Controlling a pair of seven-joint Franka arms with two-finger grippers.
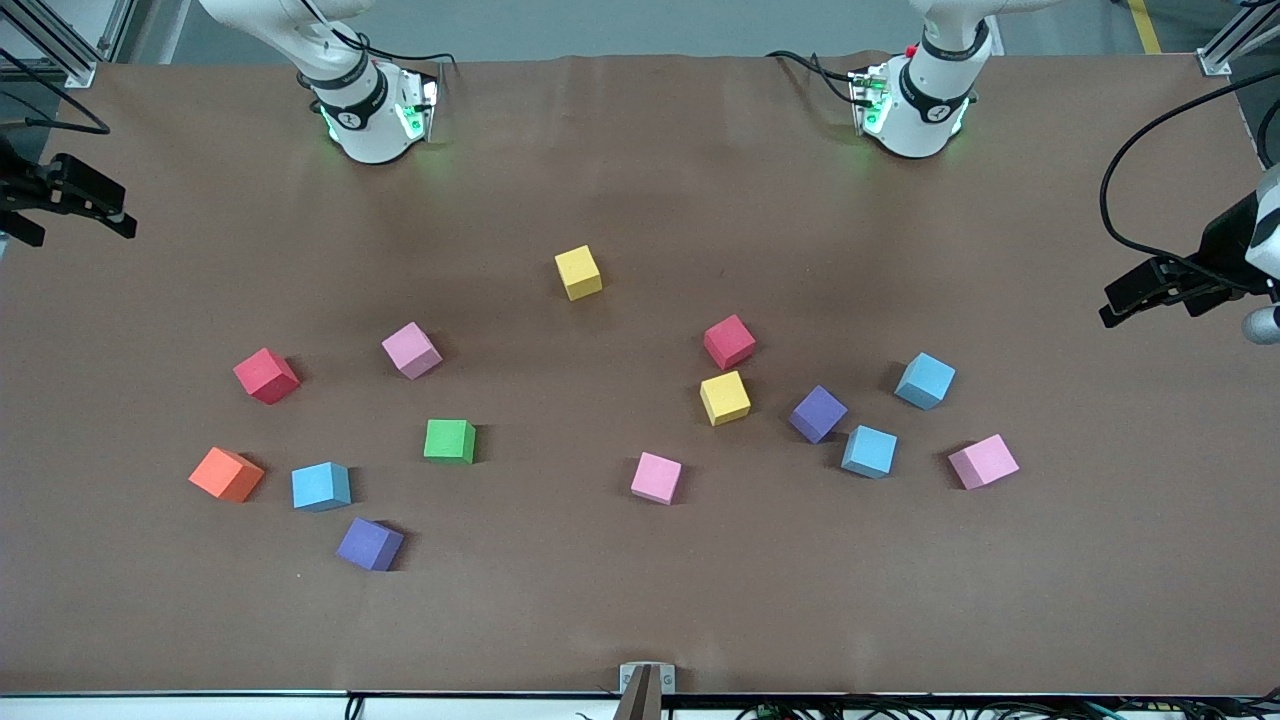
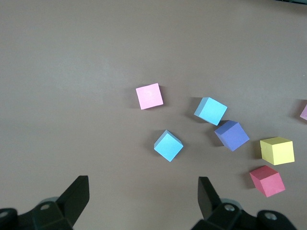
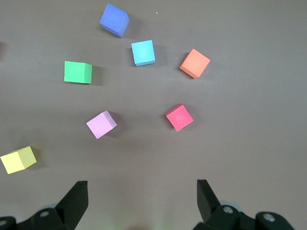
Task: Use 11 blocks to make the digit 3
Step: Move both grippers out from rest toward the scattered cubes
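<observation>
Brown tabletop [image 1: 640, 620], and you've got cubes scattered singly all over it, nothing lined up into a 3 yet. Toward the right arm's end: red cube [image 1: 266, 375], pink cube [image 1: 411, 350], green cube [image 1: 449, 440], orange cube [image 1: 226, 474], light blue cube [image 1: 321, 486] just beside the orange one, and purple cube [image 1: 370, 544] nearest the front camera. Mid-table: lone yellow cube [image 1: 578, 272] closest to the bases, and middle pink cube [image 1: 656, 477] well nearer the camera. Toward the left arm's end: second red cube [image 1: 729, 341] with second yellow cube [image 1: 724, 397] just beside it, second purple cube [image 1: 818, 413], two blue cubes [image 1: 924, 380] near it, and end pink cube [image 1: 983, 461]. Your left gripper [image 2: 144, 187] hangs high over bare tabletop short of that cluster, jaws spread wide, holding nothing. Your right gripper [image 3: 142, 189] hangs high over bare tabletop short of the red and pink cubes, jaws spread wide too, nothing in them. Both arms wait.
</observation>
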